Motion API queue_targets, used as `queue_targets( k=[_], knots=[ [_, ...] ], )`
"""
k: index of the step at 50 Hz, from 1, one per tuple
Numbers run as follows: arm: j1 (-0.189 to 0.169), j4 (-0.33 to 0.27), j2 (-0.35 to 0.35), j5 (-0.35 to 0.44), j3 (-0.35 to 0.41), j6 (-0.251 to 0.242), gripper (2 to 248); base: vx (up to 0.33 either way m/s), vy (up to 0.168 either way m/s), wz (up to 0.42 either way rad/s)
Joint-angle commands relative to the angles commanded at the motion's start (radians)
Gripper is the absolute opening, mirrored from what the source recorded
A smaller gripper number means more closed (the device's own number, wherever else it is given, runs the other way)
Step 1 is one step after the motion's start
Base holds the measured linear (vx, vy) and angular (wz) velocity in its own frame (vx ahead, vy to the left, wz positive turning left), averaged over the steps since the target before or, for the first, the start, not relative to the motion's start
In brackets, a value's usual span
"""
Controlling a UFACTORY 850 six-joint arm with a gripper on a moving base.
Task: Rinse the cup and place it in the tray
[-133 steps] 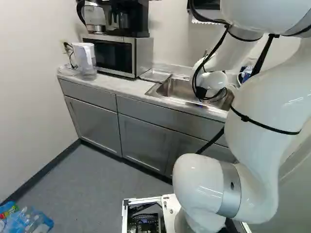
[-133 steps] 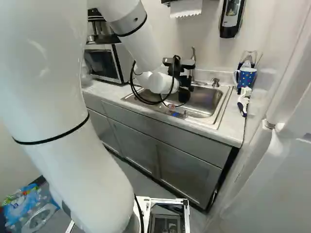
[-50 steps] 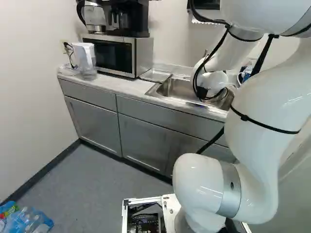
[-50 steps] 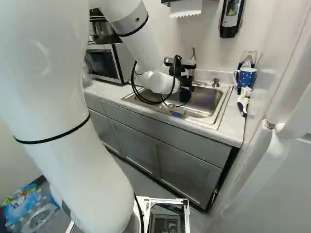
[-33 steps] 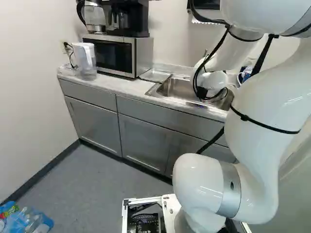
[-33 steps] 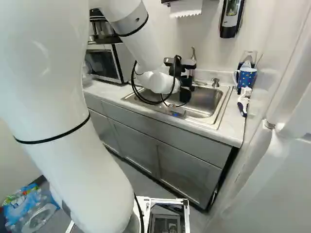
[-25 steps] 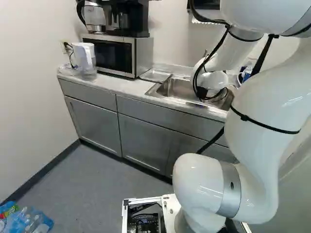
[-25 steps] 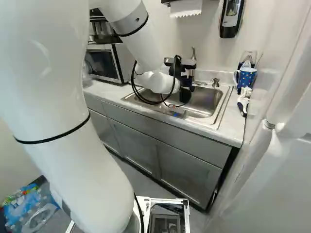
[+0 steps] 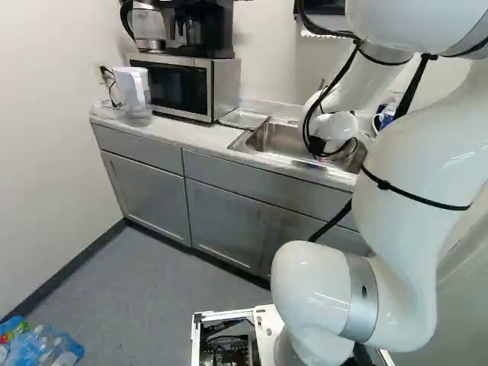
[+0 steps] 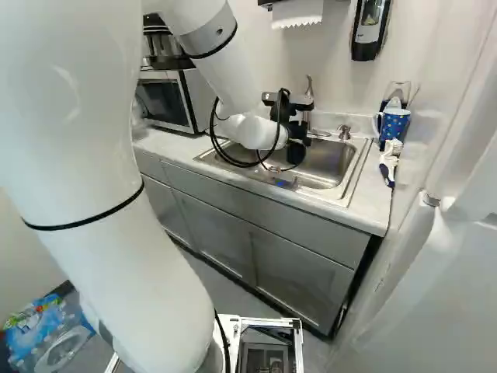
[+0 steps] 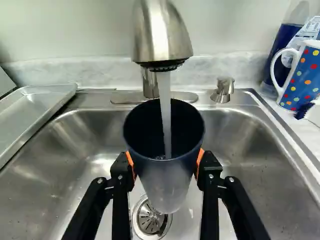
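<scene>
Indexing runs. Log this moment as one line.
gripper shut on cup | cup over sink, under faucet | water running into cup | not yet in tray

Tray [image 11: 35,115] and dotted mug [image 11: 303,82] cut off by the wrist view's edges.

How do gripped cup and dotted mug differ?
The cup shows no handle; the mug has a white one. The cup is plain; the mug has coloured dots. The cup is in the gripper under running water; the mug stands on the counter. Both are mouth up.
</scene>
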Motion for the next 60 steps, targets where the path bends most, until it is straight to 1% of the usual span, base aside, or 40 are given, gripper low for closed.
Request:
queue_targets(
  k=[60],
  knots=[
    [0.000, 0.000, 0.000, 0.000, 0.000, 0.000, 126, 0.000, 0.000, 0.000]
  ],
)
